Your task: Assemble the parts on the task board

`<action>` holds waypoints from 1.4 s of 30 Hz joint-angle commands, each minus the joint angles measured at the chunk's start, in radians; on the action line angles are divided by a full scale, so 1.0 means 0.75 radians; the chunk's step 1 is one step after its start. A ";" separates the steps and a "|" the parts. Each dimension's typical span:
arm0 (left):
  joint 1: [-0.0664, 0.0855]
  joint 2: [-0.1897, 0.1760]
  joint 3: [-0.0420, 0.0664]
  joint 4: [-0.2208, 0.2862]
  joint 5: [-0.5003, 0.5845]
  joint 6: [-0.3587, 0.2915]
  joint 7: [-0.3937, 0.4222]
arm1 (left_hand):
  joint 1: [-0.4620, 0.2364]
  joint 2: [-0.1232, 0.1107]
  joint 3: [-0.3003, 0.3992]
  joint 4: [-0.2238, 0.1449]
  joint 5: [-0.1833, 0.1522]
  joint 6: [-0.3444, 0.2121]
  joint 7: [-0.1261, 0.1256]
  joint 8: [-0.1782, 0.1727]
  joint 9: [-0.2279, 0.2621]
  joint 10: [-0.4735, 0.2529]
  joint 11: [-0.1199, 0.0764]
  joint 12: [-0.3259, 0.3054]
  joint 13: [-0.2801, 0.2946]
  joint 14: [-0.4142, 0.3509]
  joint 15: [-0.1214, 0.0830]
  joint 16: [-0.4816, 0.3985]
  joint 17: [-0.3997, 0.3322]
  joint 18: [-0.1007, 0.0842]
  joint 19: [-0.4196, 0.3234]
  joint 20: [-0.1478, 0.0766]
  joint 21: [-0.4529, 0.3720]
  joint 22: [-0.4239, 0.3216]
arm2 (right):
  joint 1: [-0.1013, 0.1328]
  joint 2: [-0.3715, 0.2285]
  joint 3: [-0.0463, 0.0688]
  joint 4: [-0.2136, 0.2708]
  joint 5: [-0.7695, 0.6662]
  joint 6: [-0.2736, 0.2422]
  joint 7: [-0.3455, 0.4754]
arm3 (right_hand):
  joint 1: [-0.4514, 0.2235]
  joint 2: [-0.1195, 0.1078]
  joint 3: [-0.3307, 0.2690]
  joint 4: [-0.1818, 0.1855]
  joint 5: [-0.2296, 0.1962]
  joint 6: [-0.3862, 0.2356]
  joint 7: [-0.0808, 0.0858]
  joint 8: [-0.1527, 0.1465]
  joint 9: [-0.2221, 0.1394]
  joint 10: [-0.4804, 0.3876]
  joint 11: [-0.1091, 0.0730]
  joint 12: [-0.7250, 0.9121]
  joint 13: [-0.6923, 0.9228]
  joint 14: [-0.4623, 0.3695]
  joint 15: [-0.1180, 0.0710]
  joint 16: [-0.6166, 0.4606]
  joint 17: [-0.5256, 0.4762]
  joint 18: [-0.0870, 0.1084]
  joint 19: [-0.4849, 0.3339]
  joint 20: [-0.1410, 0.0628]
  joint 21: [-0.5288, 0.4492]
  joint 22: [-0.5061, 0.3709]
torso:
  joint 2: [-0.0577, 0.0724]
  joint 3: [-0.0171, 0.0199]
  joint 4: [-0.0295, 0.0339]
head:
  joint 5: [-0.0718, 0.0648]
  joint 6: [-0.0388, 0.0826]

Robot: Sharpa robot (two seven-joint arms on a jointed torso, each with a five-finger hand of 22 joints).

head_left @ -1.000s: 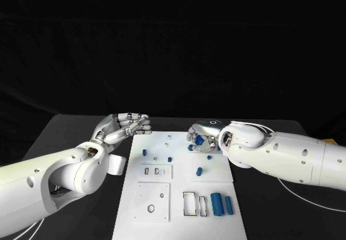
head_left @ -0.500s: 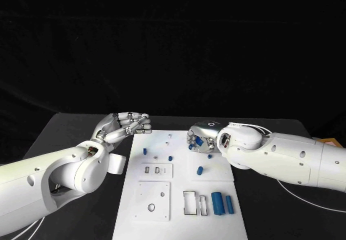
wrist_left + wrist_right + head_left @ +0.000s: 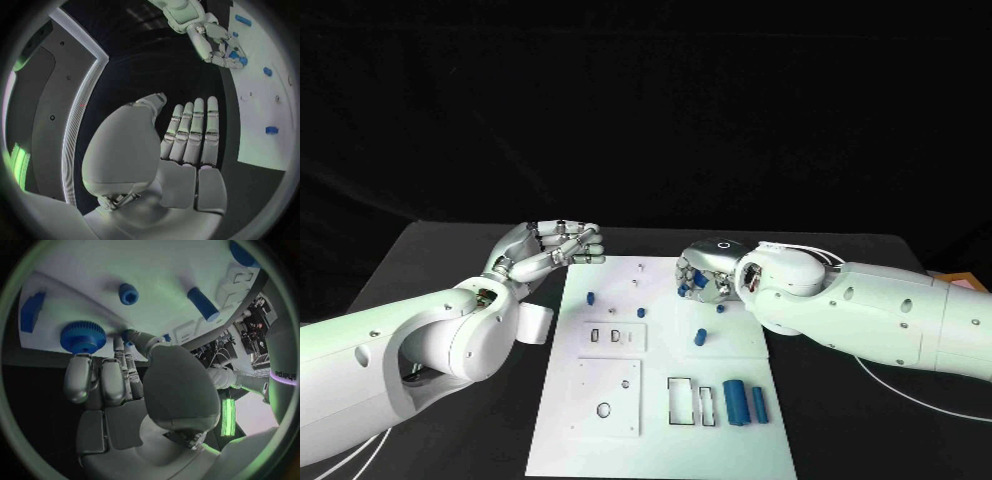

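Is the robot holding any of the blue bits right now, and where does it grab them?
The right hand touches a blue gear-like part; a real grip cannot be told. The left hand holds nothing.

You have a black surface (image 3: pixel 459 260) under everything, running back to a dark backdrop (image 3: pixel 646 110). On it, along the right side, a thin white cable (image 3: pixel 906 398) curves toward the near edge.
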 commanded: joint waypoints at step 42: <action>0.009 0.009 0.001 -0.013 0.012 0.034 -0.015 | 0.005 0.005 0.010 -0.030 -0.004 -0.021 0.020 -0.011 0.001 -0.018 0.007 -0.010 0.002 -0.005 0.004 -0.011 0.006 0.015 0.006 -0.001 0.009 -0.003 | 0.010 0.199 0.013 -0.141 0.003 -0.298 -0.161 | -0.036 0.033 0.036 -0.002 -0.049 0.007 -0.009 0.062 0.091 0.015 -0.006 0.015 0.013 0.028 -0.013 0.044 0.038 -0.028 0.040 -0.005 0.058 0.098 | 0.010 -0.0011 0.0089 | 0.008 0.026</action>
